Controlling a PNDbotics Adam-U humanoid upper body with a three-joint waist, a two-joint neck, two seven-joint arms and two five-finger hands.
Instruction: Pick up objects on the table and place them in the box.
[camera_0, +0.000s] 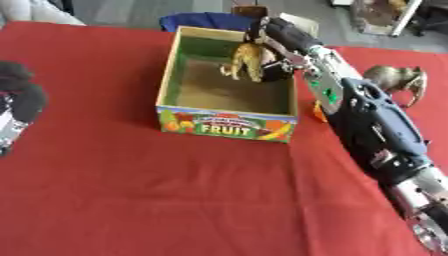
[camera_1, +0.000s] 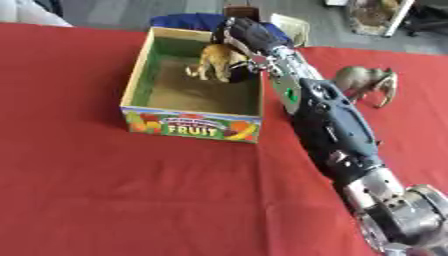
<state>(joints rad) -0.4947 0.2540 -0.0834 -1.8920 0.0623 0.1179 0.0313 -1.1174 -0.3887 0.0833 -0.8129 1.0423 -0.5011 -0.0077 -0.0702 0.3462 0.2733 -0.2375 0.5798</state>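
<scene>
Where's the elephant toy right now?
The grey elephant toy stands on the red table at the right, outside the fruit box, just beyond the right arm whose right hand holds a tan animal over the box.

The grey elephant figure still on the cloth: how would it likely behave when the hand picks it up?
The elephant looks like a rigid moulded toy, so it would probably keep its shape in a grasp. Its rounded body offers few flat faces, so the fingers might slip unless they wrap it. It stands on narrow legs on the cloth, so a sideways nudge could tip it.
</scene>
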